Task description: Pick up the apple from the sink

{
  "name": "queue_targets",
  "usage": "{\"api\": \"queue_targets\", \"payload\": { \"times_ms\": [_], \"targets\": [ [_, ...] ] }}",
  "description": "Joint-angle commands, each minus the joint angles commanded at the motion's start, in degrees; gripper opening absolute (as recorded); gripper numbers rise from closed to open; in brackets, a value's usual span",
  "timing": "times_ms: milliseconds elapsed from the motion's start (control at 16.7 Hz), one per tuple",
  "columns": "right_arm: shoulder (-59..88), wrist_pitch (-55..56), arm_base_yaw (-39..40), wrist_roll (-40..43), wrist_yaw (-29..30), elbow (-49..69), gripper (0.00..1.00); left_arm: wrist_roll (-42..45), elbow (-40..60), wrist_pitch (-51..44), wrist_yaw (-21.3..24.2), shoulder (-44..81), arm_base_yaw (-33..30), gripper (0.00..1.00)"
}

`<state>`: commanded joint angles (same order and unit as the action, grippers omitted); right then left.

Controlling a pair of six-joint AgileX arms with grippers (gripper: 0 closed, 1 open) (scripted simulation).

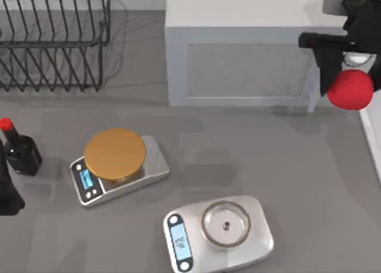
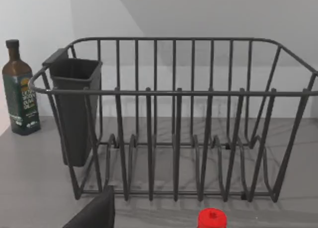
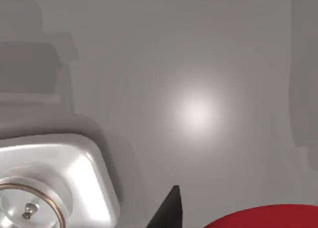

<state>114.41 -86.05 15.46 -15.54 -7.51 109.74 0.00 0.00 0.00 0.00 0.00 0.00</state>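
The apple (image 1: 352,91), a smooth red ball, hangs above the table at the far right, just off the right corner of the pale sink block (image 1: 238,65). My right gripper (image 1: 340,71) is shut on it from above, its dark body reaching in from the top right. In the right wrist view the apple (image 3: 258,219) shows as a red curve beside one dark fingertip (image 3: 169,208), high over the grey table. My left gripper (image 1: 9,193) rests at the left edge next to the dark bottle.
A wire dish rack (image 1: 53,41) with a dark cup (image 2: 74,109) stands at the back left. A dark bottle with a red cap (image 1: 18,148), an orange-topped scale (image 1: 116,163) and a steel scale (image 1: 217,231) sit at the front. A green bottle (image 2: 20,89) stands beside the rack.
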Motion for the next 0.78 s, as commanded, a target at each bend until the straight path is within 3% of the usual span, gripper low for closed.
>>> {"api": "queue_targets", "payload": {
  "times_ms": [360, 780],
  "targets": [
    [-0.50, 2.87, 15.52, -15.66, 5.87, -2.65, 0.00, 0.00, 0.00, 0.00, 0.00, 0.00, 0.00, 1.00],
    [-0.40, 3.41, 17.26, -18.38, 7.39, -3.09, 0.00, 0.00, 0.00, 0.00, 0.00, 0.00, 0.00, 1.00]
  ]
}}
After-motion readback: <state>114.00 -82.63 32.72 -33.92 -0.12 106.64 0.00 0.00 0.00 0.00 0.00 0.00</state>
